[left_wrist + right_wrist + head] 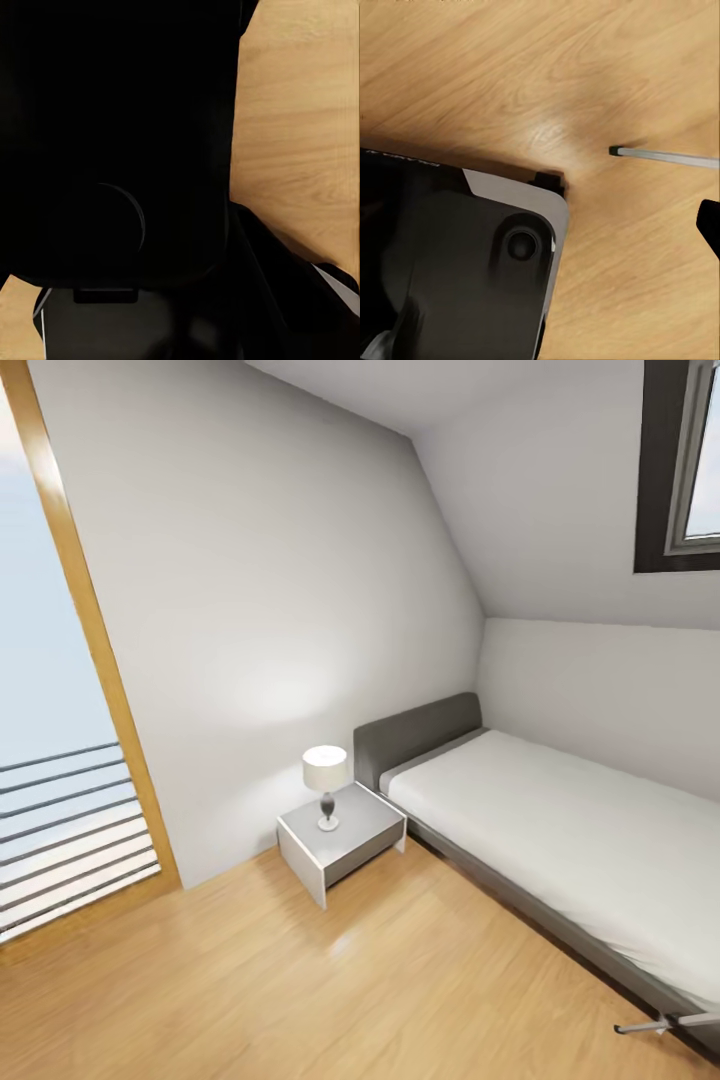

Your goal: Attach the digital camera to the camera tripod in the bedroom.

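No clearly readable text, label or number anywhere (just blurry, partly cut-off lettering, likely a brand mark, on the black object in the right wrist view).

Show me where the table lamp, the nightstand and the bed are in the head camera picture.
table lamp (325,768), head view, on its white shade.
nightstand (352,822), head view, on its bare grey top.
bed (580,835), head view, on the white mattress.

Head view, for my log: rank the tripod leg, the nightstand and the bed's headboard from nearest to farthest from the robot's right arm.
1. tripod leg: on the floor at the lower right, beside the bed, plainly nearest.
2. nightstand: mid-room, against the wall, lamp on top.
3. headboard: just behind the nightstand, at the wall; these two are nearly too close to call.
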{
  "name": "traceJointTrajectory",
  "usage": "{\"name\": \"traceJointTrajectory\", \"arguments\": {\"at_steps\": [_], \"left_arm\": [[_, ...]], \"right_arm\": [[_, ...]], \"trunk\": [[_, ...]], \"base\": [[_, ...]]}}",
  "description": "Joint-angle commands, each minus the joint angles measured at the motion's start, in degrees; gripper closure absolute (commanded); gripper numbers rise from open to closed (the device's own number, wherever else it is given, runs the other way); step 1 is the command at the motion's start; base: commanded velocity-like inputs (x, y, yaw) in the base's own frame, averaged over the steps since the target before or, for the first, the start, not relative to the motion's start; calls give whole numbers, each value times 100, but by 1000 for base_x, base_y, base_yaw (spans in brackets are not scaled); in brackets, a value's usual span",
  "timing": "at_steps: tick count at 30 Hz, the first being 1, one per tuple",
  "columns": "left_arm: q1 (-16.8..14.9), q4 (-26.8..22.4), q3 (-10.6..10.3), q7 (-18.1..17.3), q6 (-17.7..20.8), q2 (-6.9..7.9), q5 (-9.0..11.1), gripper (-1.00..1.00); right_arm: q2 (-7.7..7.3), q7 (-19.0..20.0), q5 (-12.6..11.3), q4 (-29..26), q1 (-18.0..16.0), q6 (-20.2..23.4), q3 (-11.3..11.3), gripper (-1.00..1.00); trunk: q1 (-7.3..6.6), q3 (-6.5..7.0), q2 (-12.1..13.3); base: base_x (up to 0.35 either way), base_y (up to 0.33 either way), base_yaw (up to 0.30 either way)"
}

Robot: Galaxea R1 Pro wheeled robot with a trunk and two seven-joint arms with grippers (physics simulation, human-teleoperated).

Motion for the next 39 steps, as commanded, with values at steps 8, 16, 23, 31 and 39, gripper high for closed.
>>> {"name": "traceJointTrajectory", "arguments": {"at_steps": [8,16,23,31,39], "left_arm": [[-4,-3,-51,19,27,0,25,100],[-4,-3,-51,19,29,0,25,100],[-6,-3,-48,19,29,0,31,100],[-5,-3,-50,19,29,5,33,100],[-4,-3,-46,19,29,13,40,100]], "right_arm": [[5,5,48,18,-9,-40,-48,-100],[8,5,48,18,-9,-50,-48,-100],[12,5,48,18,-9,-23,-48,-100],[8,5,43,18,-9,-10,-48,-100],[6,4,40,23,-9,-2,-54,-100]], "trunk": [[3,-9,-10],[3,-9,-10],[3,-9,-10],[3,-9,-10],[3,-9,-10]], "base": [[0,325,0],[0,324,0],[0,173,-72],[0,24,-232],[0,3,-279]]}}
